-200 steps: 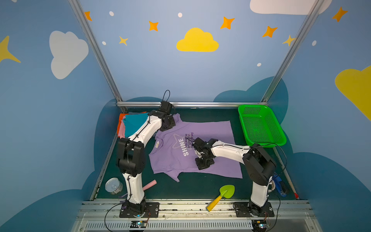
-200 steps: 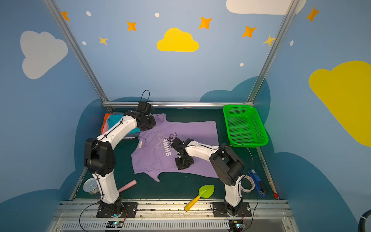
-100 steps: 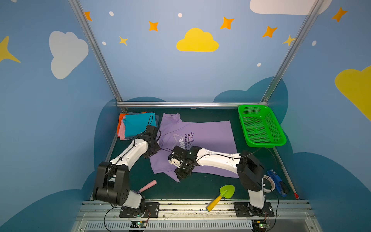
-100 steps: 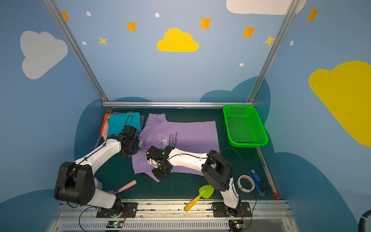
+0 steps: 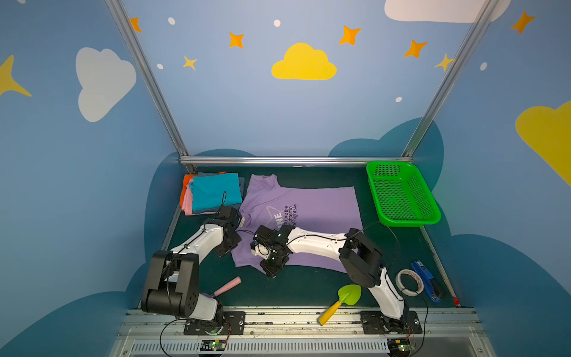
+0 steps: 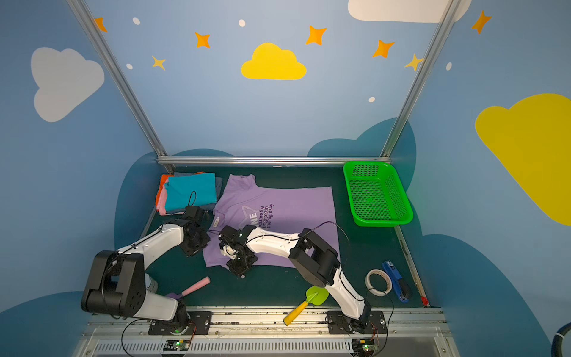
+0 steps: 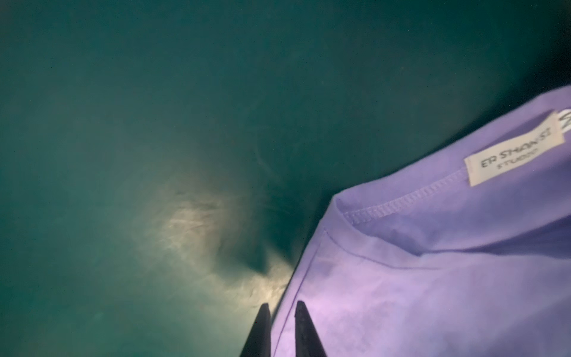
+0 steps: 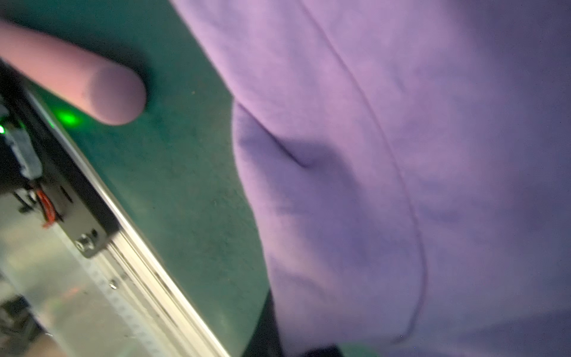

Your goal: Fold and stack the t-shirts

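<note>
Well, the lavender t-shirt [image 5: 324,210] lies spread flat mid-table [image 5: 309,287], collar toward the left edge, with its white star and dark lettering up and the neck label [image 7: 513,148] showing. The folded tees [image 5: 213,191] are stacked in the far left corner, teal on top. The left jaws stand a slit apart at the shoulder edge; I can't tell whether they pinch cloth. The right jaws are clenched at the near sleeve.

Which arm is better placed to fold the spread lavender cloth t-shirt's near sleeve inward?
Right, probably. The right gripper sits closed at the near sleeve of the lavender cloth t-shirt; the left gripper is beside its collar.
</note>
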`<state>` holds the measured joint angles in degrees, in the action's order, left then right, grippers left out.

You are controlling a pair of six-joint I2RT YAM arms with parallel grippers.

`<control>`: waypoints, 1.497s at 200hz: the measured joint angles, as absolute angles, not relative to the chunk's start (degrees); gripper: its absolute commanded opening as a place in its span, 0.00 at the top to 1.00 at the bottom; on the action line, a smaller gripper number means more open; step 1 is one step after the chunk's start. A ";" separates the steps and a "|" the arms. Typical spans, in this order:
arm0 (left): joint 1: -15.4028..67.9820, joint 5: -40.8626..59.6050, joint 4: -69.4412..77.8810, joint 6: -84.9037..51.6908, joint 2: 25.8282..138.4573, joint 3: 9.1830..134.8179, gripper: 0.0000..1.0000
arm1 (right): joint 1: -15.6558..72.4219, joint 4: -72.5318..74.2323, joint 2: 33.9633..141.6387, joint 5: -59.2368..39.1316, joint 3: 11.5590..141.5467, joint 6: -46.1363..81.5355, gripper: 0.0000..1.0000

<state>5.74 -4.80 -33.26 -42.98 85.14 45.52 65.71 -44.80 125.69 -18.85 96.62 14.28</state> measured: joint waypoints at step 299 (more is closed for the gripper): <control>9.04 -13.85 -39.70 -41.19 91.74 59.75 0.72 | 43.77 -57.76 122.98 -37.28 92.42 22.06 0.73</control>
<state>9.04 -13.85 -39.70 -41.19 91.74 59.75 43.77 -57.76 122.98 -37.28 92.42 22.06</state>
